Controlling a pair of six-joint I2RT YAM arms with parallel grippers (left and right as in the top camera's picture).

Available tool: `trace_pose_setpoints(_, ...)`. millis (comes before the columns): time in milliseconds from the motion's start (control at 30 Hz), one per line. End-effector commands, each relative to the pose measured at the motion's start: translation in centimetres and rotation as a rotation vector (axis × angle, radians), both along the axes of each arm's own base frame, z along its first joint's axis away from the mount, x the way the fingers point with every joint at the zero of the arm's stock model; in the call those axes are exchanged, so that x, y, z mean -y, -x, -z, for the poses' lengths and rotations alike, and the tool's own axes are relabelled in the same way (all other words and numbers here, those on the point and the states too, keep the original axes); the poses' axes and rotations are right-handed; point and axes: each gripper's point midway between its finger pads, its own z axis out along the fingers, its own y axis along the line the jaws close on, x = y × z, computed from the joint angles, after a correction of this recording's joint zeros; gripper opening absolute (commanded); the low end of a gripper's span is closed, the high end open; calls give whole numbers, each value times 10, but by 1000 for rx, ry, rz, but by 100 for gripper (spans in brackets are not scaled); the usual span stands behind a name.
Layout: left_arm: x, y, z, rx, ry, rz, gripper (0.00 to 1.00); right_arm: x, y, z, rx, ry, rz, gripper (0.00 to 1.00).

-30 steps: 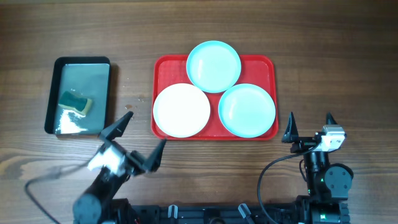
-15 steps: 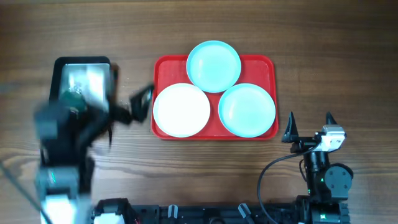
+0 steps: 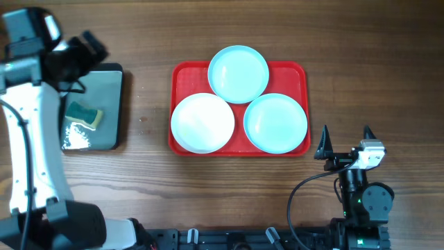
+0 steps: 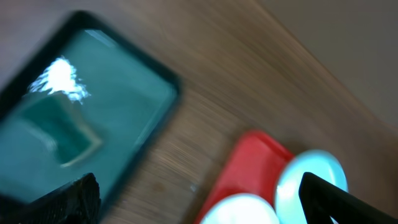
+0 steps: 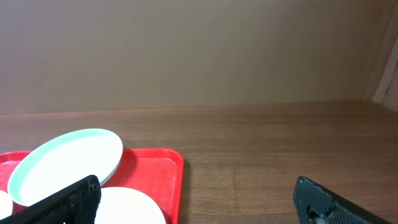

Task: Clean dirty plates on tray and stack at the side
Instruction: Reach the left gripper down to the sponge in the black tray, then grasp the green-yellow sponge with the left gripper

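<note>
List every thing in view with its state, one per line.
white plate, on tray, unstacked
top turquoise plate, on tray, overhanging its far rim
right turquoise plate, on tray, unstacked
tray, holding all three plates
sponge, lying in pan, not gripped
pan, holding sponge
left pincer, open, empty, near pan's far end
right pincer, open, empty, beside tray

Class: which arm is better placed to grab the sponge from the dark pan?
Left. Its open jaws hang at the pan's edge, near the sponge; the right arm sits beyond the tray.
</note>
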Motion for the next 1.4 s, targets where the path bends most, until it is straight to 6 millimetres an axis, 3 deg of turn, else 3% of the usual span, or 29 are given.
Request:
trace_pose_setpoints(0,-43,8,17,-60,29,-217,100,-1,0,-1,7,11,-10,100)
trace_pose_setpoints(67,-52,12,34,-115,37,-244,100,-1,0,-1,7,11,-10,100)
trace_pose_setpoints(233,-85,32,97,-348,-23,-437,100,-2,0,-1,7,11,-11,100)
trace_pose_setpoints(533,-89,38,177,-563,11,-436,100,-1,0,-1,7,11,-10,100)
trace_pose_setpoints(867,-91,52,229,-613,22,-449,100,-1,0,-1,7,11,-10,100)
trace_pose_setpoints(900,-91,54,232,-620,25,-452,96,-1,0,-1,7,11,-10,100)
trace_pose_setpoints(1100,-77,56,254,-600,99,-430,95,-1,0,-1,7,11,-10,100)
trace_pose_setpoints(1167,-73,55,258,-588,120,-423,85,-1,0,-1,7,11,-10,100)
trace_pose_setpoints(1300,-72,56,262,-589,123,-422,26,-2,0,-1,7,11,-11,100)
trace_pose_setpoints(1367,-72,56,262,-587,123,-422,6,-1,0,-1,7,11,-10,100)
